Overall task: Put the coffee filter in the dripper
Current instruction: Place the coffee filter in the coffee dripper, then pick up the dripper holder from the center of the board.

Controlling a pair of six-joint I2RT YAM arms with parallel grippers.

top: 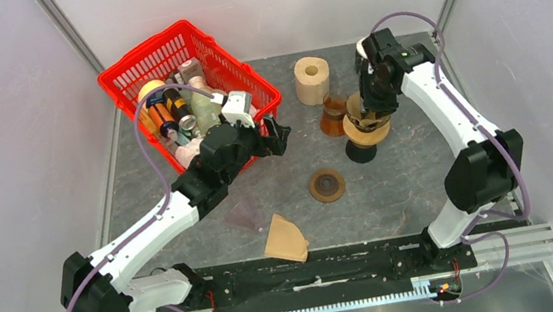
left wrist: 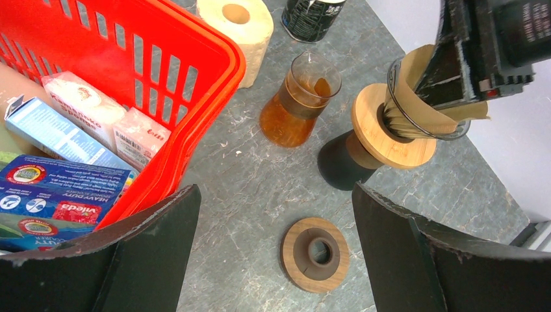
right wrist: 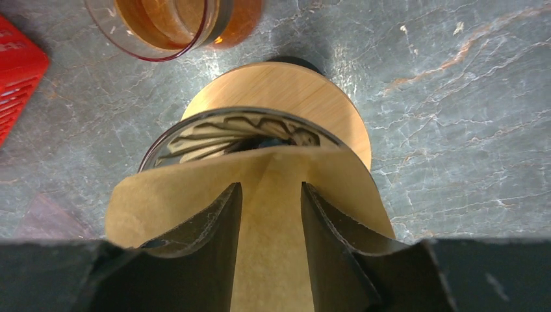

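Right gripper (right wrist: 271,195), jaws part-open astride the coffee filter (right wrist: 162,195) and apparently not pinching it, hangs directly over the dripper (right wrist: 279,84) so the paper seats centrally

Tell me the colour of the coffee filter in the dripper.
Tan, like unbleached paper: the coffee filter shows best in the right wrist view.

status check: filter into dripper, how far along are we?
Done: the coffee filter sits inside the dripper glass cone, though its upper edge stands above the rim. In hand: the right gripper straddles the filter's fold, jaws apart, apparently letting go. Left: lift the right gripper clear and check the filter sits properly. The left gripper hangs open near the basket, uninvolved.
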